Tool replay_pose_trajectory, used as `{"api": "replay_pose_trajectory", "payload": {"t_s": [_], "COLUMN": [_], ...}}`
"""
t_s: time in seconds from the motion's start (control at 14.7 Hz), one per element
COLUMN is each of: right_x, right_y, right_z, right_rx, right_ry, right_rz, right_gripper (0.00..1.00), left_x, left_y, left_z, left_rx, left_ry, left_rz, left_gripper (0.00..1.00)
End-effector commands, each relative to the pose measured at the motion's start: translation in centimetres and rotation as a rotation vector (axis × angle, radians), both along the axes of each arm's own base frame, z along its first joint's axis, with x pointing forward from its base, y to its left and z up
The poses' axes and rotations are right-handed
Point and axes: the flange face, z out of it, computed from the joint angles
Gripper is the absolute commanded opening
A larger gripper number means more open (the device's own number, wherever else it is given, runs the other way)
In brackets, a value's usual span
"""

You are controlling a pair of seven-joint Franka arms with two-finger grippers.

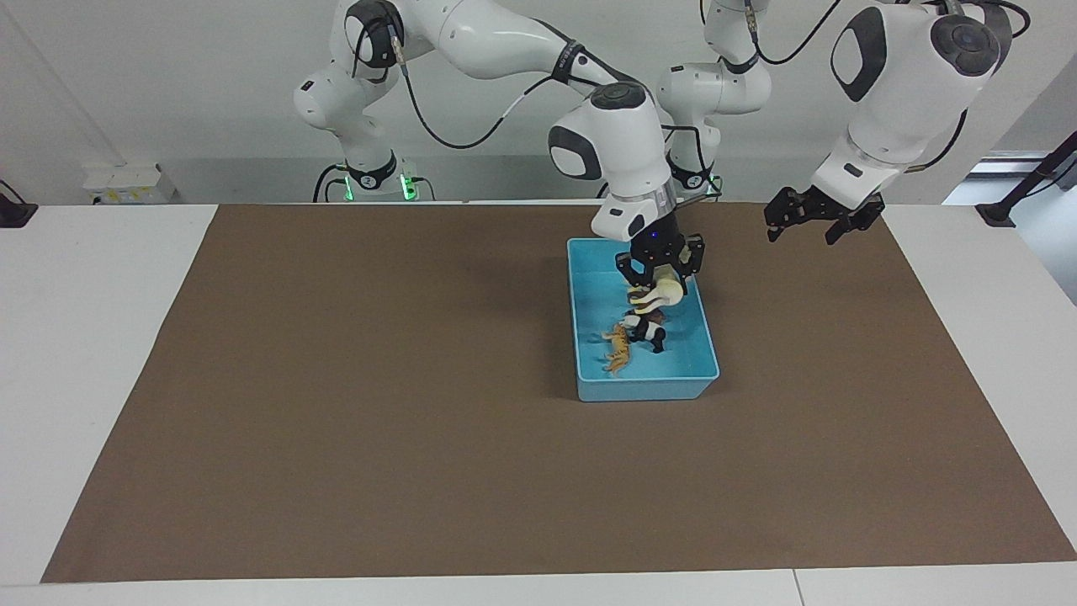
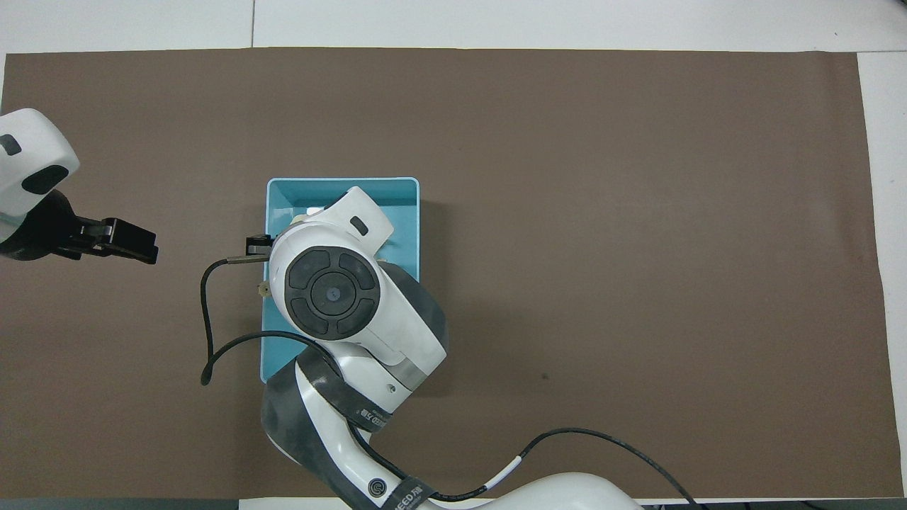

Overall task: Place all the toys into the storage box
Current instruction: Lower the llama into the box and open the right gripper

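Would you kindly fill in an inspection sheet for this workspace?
Surface: brown mat over a white table.
Job's things: storage box holds tiger and panda; a brown figurine shows partly beside the panda; giraffe is being let go above them.
Clutter: nothing seen.
Grippers: right gripper over the box, opening to release the giraffe; left gripper waits over the mat, fingers apart.
Cables: black cables along the arms.
Surroundings: white wall.
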Motion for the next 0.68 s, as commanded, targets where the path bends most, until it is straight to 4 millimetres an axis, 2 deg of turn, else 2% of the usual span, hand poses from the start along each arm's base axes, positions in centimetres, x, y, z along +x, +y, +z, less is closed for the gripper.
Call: {"api": "replay_pose_trajectory", "payload": {"t_s": [0.0, 0.2, 0.34, 0.48, 0.61], "right_x": [0.8, 1.3, 2.2, 4.2, 6.9], "right_y": [-1.0, -1.8, -4.0, -8.7, -15.2], "right_z": [1.6, 2.0, 4.4, 5.7, 7.4], "right_rx": [0.007, 0.002, -0.002, -0.045, -0.094], "right_ry": [0.029, 0.054, 0.036, 0.058, 0.090], "right_rz": [-0.046, -0.089, -0.120, -0.173, -0.183], "right_gripper": [1.00, 1.00, 1.00, 1.00, 1.00], "left_x": [-0.1, -0.1, 0.5, 0.6, 0.7], "left_y": [0.8, 1.1, 1.3, 1.3, 1.1], "left_z": [-0.2, 0.1, 0.1, 0.1, 0.4], "left_rx": [0.021, 0.035, 0.036, 0.033, 0.028], "left_ry": [0.017, 0.019, 0.009, 0.007, 0.004], "left_rz": [-0.018, -0.014, -0.008, -0.004, -0.007], "left_gripper": [1.00, 1.00, 1.00, 1.00, 1.00]}}
